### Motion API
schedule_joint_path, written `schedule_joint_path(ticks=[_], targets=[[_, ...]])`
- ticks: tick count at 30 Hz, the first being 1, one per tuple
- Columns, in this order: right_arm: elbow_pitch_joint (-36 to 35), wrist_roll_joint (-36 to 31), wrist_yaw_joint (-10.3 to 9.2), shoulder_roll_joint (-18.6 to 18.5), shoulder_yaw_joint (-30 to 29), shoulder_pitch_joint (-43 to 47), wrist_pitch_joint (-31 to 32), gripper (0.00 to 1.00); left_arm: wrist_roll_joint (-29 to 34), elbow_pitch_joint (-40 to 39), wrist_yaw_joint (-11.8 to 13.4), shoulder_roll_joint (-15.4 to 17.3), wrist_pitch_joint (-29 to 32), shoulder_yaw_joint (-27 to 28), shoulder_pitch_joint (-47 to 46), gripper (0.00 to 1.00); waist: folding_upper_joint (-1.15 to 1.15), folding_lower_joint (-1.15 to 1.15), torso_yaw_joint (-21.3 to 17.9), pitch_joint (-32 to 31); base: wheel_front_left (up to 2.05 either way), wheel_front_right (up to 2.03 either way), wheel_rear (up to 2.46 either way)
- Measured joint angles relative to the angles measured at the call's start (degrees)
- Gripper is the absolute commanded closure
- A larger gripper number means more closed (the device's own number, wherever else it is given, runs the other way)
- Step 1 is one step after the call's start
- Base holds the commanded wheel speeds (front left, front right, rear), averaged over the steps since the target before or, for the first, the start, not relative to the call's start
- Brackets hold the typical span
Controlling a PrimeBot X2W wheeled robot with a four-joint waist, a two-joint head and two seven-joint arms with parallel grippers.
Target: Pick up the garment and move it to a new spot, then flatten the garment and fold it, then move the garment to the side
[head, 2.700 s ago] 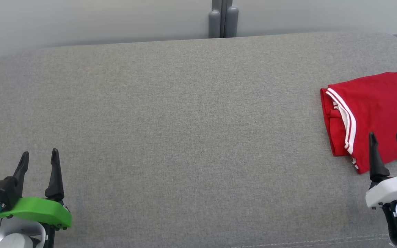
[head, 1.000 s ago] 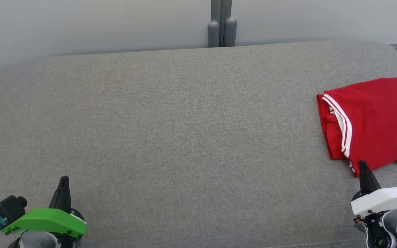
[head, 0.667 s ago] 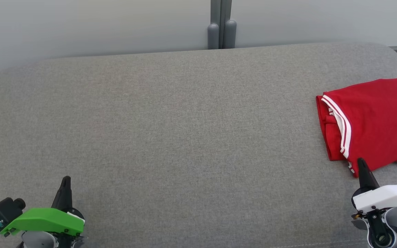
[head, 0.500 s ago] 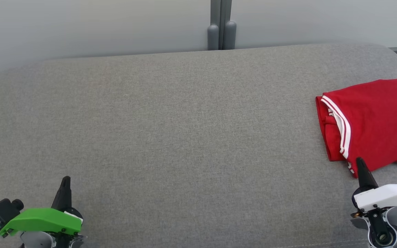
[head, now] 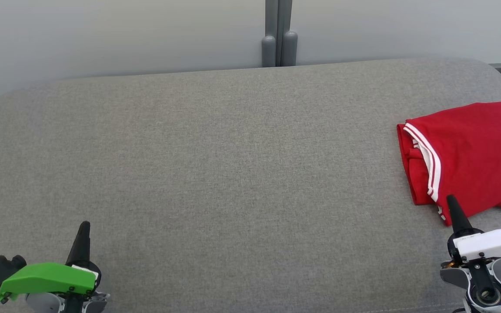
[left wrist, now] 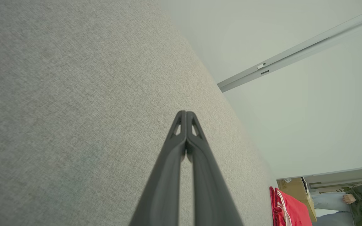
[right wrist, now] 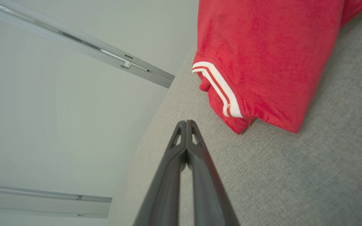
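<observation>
The red garment (head: pixel 472 148) with white-striped trim lies folded at the far right of the grey upholstered surface (head: pixel 233 152). It also appears in the right wrist view (right wrist: pixel 262 53) and, far off, in the left wrist view (left wrist: pixel 289 210). My right gripper (head: pixel 452 202) sits at the lower right, its tip just short of the garment's near corner. In its own view the right gripper (right wrist: pixel 186 122) is shut with nothing held. My left gripper (head: pixel 84 228) rests at the lower left, far from the garment. Its wrist view shows the left gripper (left wrist: pixel 186 113) shut and empty.
A pale wall with a grey post (head: pixel 279 39) runs behind the surface. The surface's corners are rounded and the garment lies close to the right edge. In the left wrist view a cardboard box (left wrist: pixel 295 188) and a seated person (left wrist: pixel 360 201) are beyond the surface.
Both grippers have pulled back toward the bottom edge and gone from open to shut. The right one has left the garment's near edge. The camera has shifted slightly.
</observation>
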Motion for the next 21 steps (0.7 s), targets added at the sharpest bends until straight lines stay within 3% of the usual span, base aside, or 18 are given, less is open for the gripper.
schedule_joint_path(ticks=[21], targets=[[0.46, 13.81, 2.81, 2.12, -3.43, -1.77, 3.92, 1.00, -12.39, 0.04, -3.02, -1.96, 4.03, 3.42, -0.67, 1.00, 0.00, 0.00, -0.10, -1.11, 0.00, 0.00, 0.00]])
